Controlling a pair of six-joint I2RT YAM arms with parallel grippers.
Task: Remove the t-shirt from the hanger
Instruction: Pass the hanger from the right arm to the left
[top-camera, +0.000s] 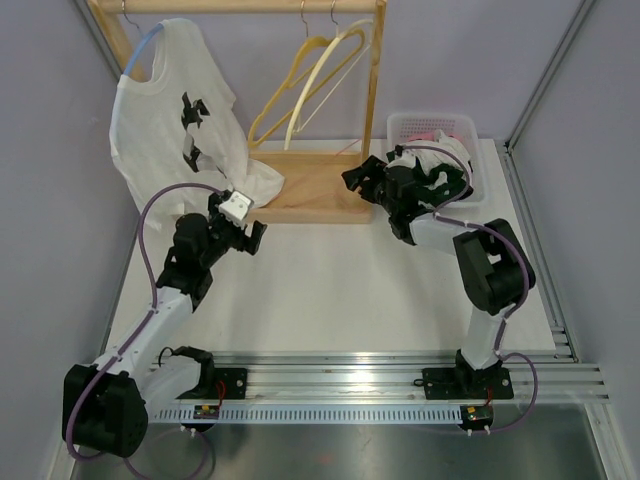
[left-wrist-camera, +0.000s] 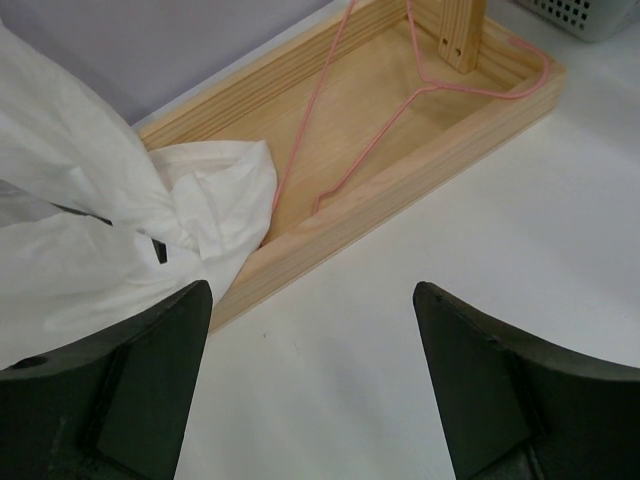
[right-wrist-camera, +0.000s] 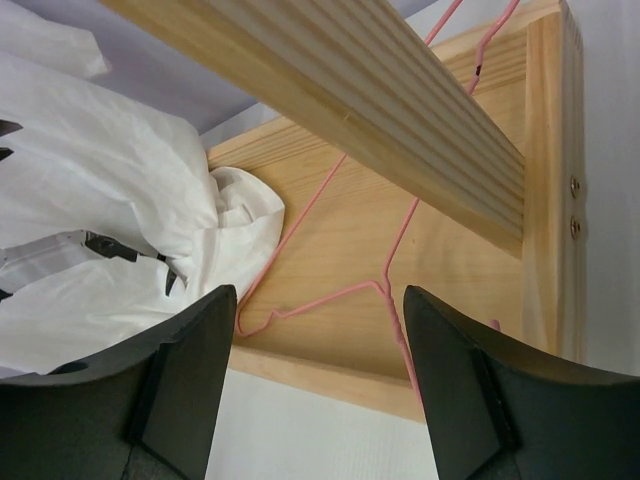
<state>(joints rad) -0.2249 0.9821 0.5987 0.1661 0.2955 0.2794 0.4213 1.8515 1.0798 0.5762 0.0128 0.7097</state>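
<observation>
T-shirt (top-camera: 165, 110) hangs on its blue hanger (top-camera: 143, 47) at the wooden rack's (top-camera: 310, 190) left end, nothing removed yet, both arms' jaws spread wide and empty.

The t-shirt (top-camera: 160, 110) is thin cloth, the rack base (left-wrist-camera: 400, 195) bare grained wood.

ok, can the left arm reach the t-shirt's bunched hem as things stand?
Probably yes. The left fingers are open, and the t-shirt hem lies just ahead to their left, bunched over the wooden base rim, with nothing between.
</observation>
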